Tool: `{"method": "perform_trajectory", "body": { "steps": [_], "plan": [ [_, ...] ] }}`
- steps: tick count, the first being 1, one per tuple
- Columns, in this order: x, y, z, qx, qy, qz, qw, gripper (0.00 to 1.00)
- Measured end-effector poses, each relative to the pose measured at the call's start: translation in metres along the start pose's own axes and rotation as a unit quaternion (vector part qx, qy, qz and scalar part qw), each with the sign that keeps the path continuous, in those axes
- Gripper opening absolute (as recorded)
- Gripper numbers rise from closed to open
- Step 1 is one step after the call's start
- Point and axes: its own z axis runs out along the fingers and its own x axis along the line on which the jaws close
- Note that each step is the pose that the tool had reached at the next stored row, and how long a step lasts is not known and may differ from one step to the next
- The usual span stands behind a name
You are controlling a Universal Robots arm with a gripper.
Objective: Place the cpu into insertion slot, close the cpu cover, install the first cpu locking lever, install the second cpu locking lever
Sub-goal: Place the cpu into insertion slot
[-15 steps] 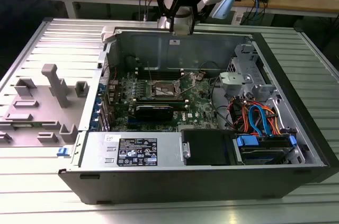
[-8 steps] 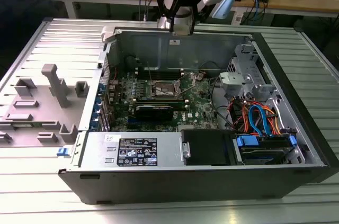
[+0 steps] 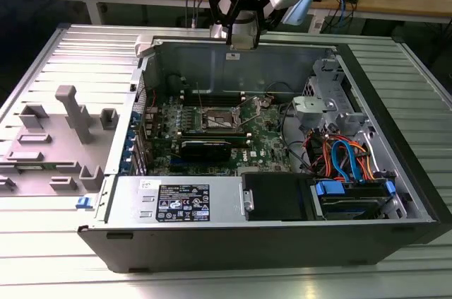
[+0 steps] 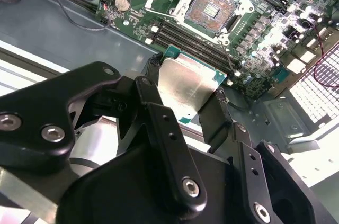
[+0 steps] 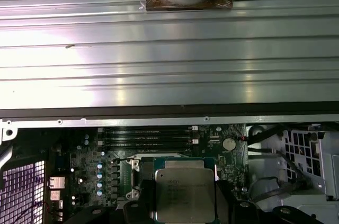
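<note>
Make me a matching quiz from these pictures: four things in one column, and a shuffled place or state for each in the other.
1. cpu
2. insertion slot
3. hand
4. blue cables

A. empty, on the green board
B. black, gripping a flat square
C. silver-topped, held above the board
D. inside the case, toward the exterior view's right

Pairs: 1-C, 2-A, 3-B, 4-D

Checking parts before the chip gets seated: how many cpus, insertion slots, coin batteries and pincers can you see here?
cpu: 1
insertion slot: 1, empty
coin battery: 1
pincer: 1, gripping the cpu by its edges
Total: 4
</note>
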Motion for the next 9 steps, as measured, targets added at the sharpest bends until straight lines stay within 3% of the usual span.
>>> {"method": "perform_trajectory", "body": {
  "steps": [9],
  "plan": [
    [-0.0001,-0.004,-0.0005,0.0001,0.0,0.0,1.0,0.54]
  ]
}}
